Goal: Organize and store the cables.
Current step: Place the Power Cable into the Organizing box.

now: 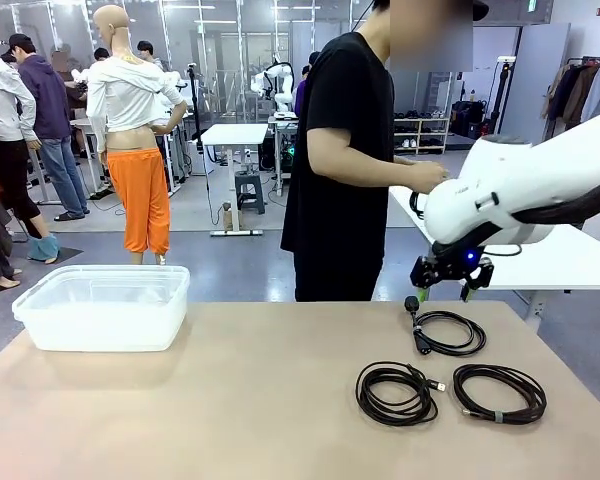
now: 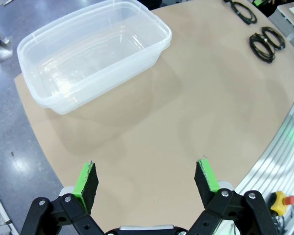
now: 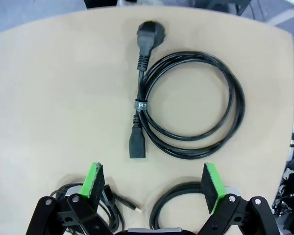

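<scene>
Right wrist: right gripper [image 3: 152, 171] spread wide.

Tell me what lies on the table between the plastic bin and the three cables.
Only bare tabletop separates bin from cables, per the front view.

A smooth, light tan worktop [image 1: 230, 410] with a rounded edge carries four things. Towards its far left corner stands a clear rectangular plastic tub [image 1: 100, 330], open at the top and empty. On the right side, well apart from the tub, three thin black cable coils lie flat, none touching another. The far coil [image 3: 140, 105], bound by a small band, ends in a chunky round black plug [image 3: 149, 35] and a black block-shaped connector [image 3: 137, 147]. Nearer the robot, the middle coil [image 1: 392, 417] and the right coil [image 1: 500, 416] lie side by side.
</scene>
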`<action>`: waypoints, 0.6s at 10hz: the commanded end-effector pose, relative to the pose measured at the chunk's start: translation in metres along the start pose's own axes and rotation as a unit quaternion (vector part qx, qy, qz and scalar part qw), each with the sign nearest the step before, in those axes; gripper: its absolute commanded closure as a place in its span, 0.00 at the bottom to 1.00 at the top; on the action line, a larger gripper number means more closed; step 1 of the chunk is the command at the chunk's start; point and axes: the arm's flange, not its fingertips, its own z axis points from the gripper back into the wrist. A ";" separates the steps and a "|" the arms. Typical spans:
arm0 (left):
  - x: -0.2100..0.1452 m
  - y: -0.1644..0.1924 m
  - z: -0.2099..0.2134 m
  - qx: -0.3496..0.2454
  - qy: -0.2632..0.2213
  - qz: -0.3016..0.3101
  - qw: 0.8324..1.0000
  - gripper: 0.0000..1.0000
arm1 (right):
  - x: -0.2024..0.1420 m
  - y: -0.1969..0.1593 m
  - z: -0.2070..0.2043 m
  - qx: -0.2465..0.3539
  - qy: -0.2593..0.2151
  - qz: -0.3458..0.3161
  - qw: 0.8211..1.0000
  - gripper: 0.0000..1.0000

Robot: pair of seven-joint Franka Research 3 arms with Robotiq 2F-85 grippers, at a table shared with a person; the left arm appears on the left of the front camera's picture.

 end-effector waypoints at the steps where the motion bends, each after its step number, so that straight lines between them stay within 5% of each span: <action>1: -0.001 0.001 0.001 -0.006 -0.005 -0.005 1.000 0.00 | 0.018 0.013 -0.029 -0.022 -0.002 0.000 1.000 0.00; 6: -0.001 0.001 0.001 -0.006 -0.005 -0.005 1.000 0.00 | 0.034 0.012 -0.087 -0.014 0.028 0.000 1.000 0.00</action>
